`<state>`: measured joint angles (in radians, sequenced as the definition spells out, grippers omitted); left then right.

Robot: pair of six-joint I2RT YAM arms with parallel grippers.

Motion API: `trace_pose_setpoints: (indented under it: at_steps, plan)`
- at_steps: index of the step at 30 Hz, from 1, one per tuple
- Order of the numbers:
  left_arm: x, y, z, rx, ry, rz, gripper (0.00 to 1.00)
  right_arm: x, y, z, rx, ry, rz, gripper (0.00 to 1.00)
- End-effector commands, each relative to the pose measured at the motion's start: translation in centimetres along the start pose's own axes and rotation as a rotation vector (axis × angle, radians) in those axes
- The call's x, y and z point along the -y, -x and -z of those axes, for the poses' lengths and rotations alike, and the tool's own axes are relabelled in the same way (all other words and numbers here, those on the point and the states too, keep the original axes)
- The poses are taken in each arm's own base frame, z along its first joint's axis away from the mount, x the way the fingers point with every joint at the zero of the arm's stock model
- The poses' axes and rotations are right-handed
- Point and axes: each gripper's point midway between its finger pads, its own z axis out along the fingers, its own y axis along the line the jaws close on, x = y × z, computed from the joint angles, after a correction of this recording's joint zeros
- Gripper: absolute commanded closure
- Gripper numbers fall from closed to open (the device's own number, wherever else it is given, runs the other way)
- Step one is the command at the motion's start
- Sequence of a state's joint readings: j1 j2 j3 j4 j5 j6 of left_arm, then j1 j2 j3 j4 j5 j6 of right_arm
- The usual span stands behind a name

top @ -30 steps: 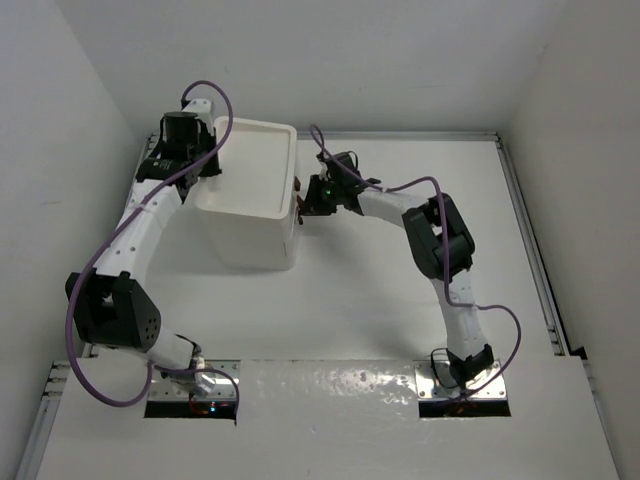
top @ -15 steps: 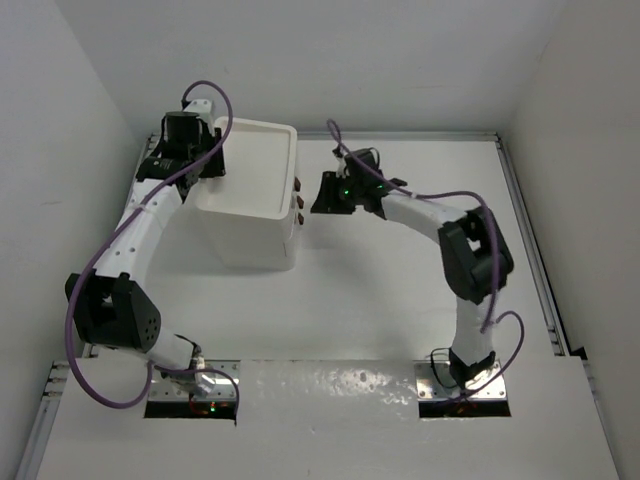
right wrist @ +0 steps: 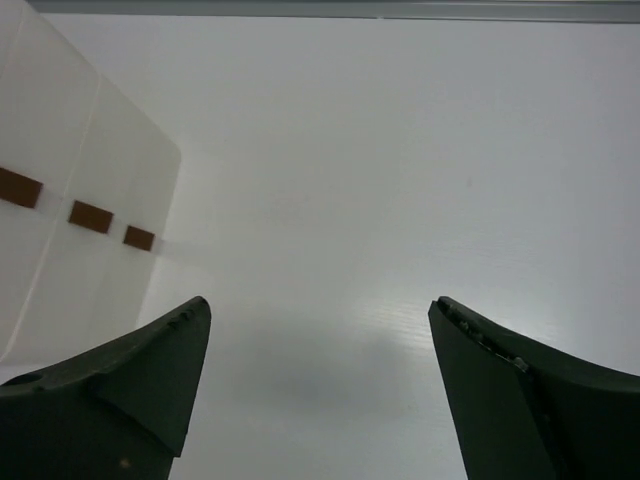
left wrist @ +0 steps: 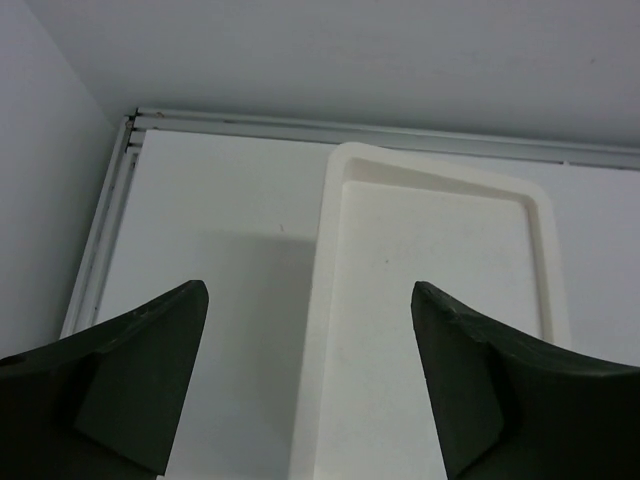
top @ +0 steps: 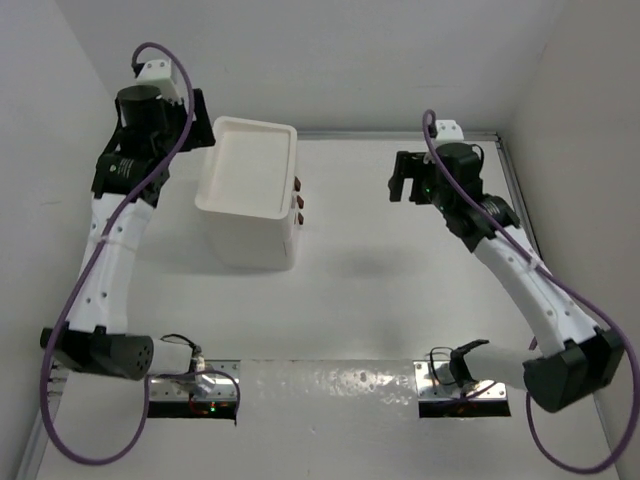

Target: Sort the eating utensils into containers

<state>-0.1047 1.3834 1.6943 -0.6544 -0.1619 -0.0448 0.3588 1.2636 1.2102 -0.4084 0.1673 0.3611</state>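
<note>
The containers are white drawers stacked in one tall white unit (top: 248, 225) with a tray-like top (top: 250, 165); three dark-brown knobs (top: 299, 201) line its right face. The drawers look pushed in. In the left wrist view the tray-like top (left wrist: 440, 260) lies bare below my left gripper (left wrist: 308, 290), which hangs open above its left edge. My right gripper (right wrist: 318, 302) is open over bare table, well right of the unit (right wrist: 80, 150) and its knobs (right wrist: 91, 216). Seen from above, the left gripper (top: 198, 120) and right gripper (top: 400, 178) flank the unit. The eating utensils are out of view.
White walls close in the table at the back and on both sides. A metal rail (top: 525, 230) runs along the right edge and another (left wrist: 110, 220) along the left. Both arm bases sit on plates at the near edge (top: 330, 385).
Both arms have pulled away from the drawer unit and lifted: the left back toward the far-left corner, the right away from the knobs to the right. Both grippers have gone from shut to open.
</note>
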Motion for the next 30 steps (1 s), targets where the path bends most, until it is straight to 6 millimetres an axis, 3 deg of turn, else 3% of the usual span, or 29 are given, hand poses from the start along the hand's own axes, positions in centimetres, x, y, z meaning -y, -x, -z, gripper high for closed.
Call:
trace_pose_setpoints:
  at_steps: [1, 2, 4, 5, 7, 11, 13, 16, 23, 30]
  plan:
    - [-1.3, -0.2, 4.8, 0.037, 0.028, 0.055, 0.19, 3.8, -1.1, 3.7, 0.013, -0.167, 0.044, 0.10]
    - [-1.7, 0.0, 6.9, 0.071, 0.029, 0.077, 0.18, 4.3, -1.7, 4.3, 0.017, -0.186, 0.029, 0.06]
    - [-2.3, -2.3, 8.1, 0.039, 0.046, 0.084, 0.16, 5.0, -1.0, 6.5, 0.081, -0.205, 0.009, 0.01]
    - [-2.6, -2.3, 10.0, 0.070, 0.044, 0.103, 0.15, 5.4, -1.7, 6.9, 0.082, -0.213, 0.004, 0.01]
    - [-3.2, -3.8, 12.1, 0.071, 0.054, 0.116, 0.14, 5.3, -1.5, 8.5, 0.127, -0.186, 0.000, 0.01]
    - [-3.7, -5.9, 14.6, 0.074, 0.054, 0.148, 0.12, 5.5, -3.2, 9.9, 0.141, -0.157, 0.014, 0.01]
    - [-4.0, -6.9, 15.1, 0.070, 0.068, 0.162, 0.12, 5.9, -3.9, 10.9, 0.138, -0.162, 0.007, 0.01]
    - [-4.2, -7.9, 16.0, 0.073, 0.078, 0.188, 0.00, 6.8, -4.7, 12.0, 0.142, -0.200, -0.028, 0.01]
    - [-3.5, -10.1, 17.2, 0.069, 0.028, 0.224, 0.00, 8.5, -7.9, 13.9, 0.107, -0.255, -0.026, 0.01]
    - [-3.3, -12.0, 18.1, 0.049, 0.011, 0.259, 0.00, 9.1, -9.3, 15.2, 0.122, -0.265, -0.071, 0.01]
